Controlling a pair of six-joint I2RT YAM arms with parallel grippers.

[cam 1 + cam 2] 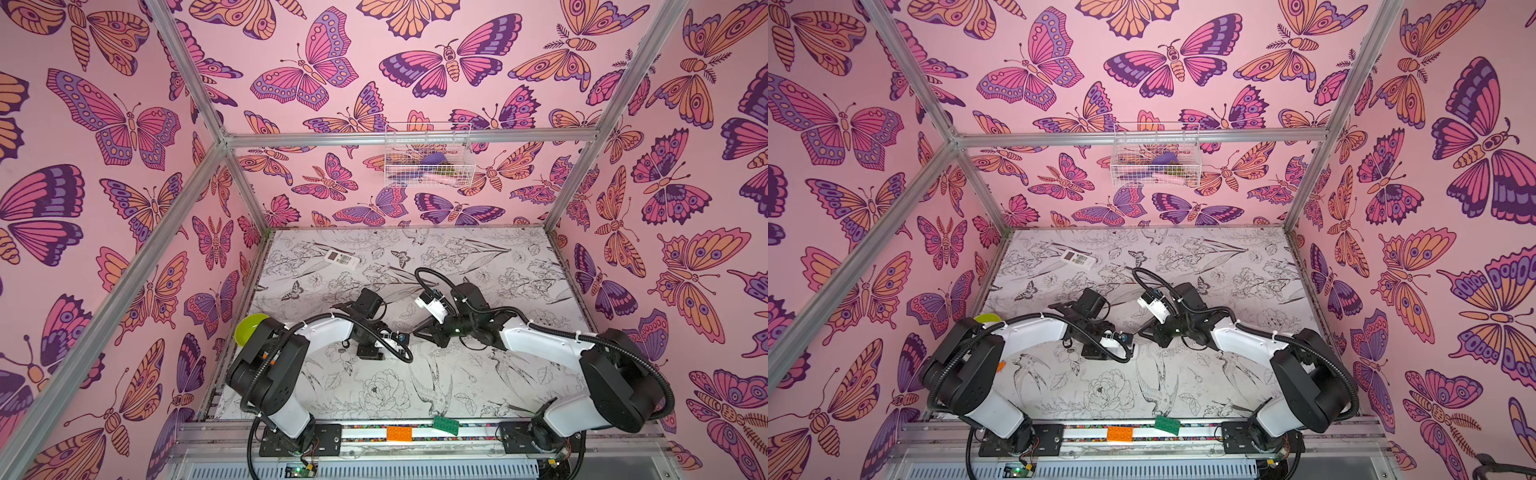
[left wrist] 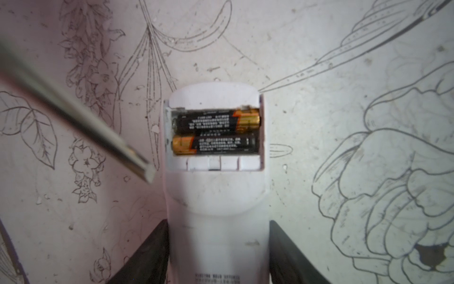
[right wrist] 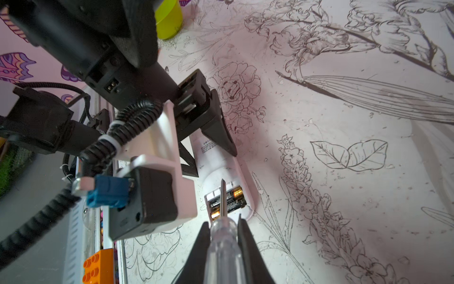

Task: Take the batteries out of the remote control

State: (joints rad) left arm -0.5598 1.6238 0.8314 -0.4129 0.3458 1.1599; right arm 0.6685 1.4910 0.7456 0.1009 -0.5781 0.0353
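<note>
The white remote control [image 2: 216, 196] lies back up on the table with its battery compartment uncovered. Two black batteries with gold ends [image 2: 216, 121] [image 2: 216, 145] sit side by side in it. My left gripper [image 2: 218, 222] is open around the remote's lower body, one finger on each side. My right gripper [image 3: 222, 221] is shut on a clear-handled screwdriver [image 3: 222, 246]. In the left wrist view the metal shaft [image 2: 73, 118] ends just beside the remote's edge. In the right wrist view it crosses over the batteries [image 3: 229, 200]; contact cannot be told. In both top views the arms hide the remote.
A second white remote [image 1: 341, 258] lies at the back left of the table. A green bowl [image 1: 249, 328] stands behind the left arm. Orange [image 1: 399, 433] and green [image 1: 446, 424] bricks rest on the front rail. A wire basket [image 1: 428, 156] hangs on the back wall.
</note>
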